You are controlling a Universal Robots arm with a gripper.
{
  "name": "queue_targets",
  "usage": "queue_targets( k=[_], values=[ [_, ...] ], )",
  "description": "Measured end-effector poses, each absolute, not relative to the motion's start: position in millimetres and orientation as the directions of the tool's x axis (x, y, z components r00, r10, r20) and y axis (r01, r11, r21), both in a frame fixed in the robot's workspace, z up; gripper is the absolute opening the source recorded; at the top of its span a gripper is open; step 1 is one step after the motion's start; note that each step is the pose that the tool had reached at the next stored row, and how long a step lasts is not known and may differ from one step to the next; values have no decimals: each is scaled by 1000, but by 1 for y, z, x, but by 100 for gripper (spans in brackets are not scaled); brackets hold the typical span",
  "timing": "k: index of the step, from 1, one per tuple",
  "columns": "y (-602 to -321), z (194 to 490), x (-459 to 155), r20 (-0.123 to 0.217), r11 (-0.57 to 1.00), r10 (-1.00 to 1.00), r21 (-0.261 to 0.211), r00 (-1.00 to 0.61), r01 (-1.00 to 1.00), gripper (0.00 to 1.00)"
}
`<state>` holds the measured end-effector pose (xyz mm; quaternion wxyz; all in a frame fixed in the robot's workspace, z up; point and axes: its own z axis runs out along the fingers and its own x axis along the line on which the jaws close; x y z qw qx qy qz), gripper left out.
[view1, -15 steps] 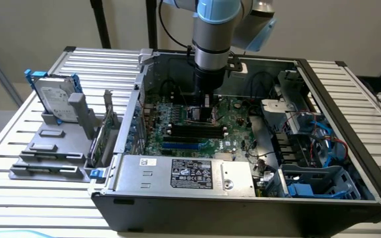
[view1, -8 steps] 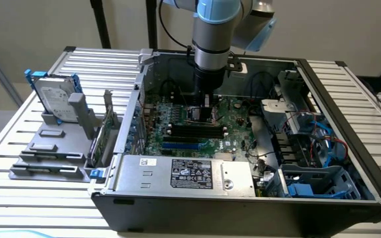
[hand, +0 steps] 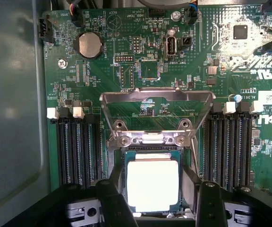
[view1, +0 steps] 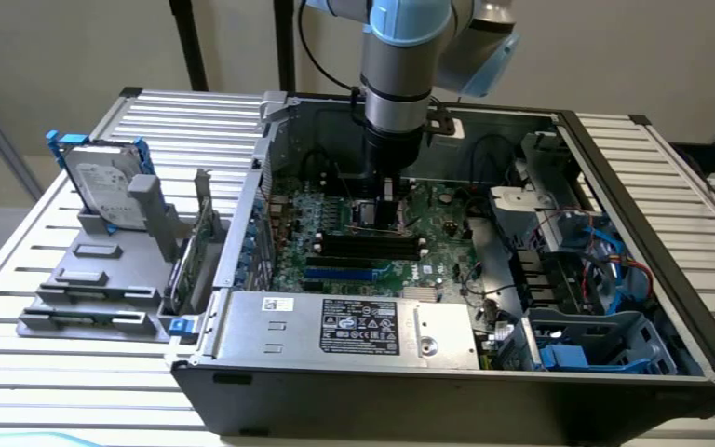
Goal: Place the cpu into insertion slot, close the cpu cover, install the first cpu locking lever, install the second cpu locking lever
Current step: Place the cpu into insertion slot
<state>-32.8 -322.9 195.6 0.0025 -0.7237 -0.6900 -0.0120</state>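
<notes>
The cpu lies flat in the insertion slot, silver top up, with a green edge showing around it. The cpu cover stands raised on its hinge behind the slot, and the green board shows through its cut-out. My gripper hangs just above the chip, open, with one black finger on each side and a gap between each finger and the chip. In the exterior view the gripper reaches straight down into the computer case onto the motherboard.
Black memory slots flank the socket on both sides. A coin battery sits further along the board. The power supply and blue drive cage line the case. A hard drive stands on a grey fixture outside it.
</notes>
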Motion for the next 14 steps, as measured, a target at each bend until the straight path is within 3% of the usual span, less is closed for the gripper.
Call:
queue_targets(
  k=[1,11,13,14],
  values=[
    [-323,196,-33,20,-48,999,13,48,999,63],
    [-323,225,-35,20,-48,999,12,48,999,63],
    [-323,231,-39,20,-48,999,12,48,999,60],
    [-323,233,-42,20,-48,999,12,48,999,54]
  ],
)
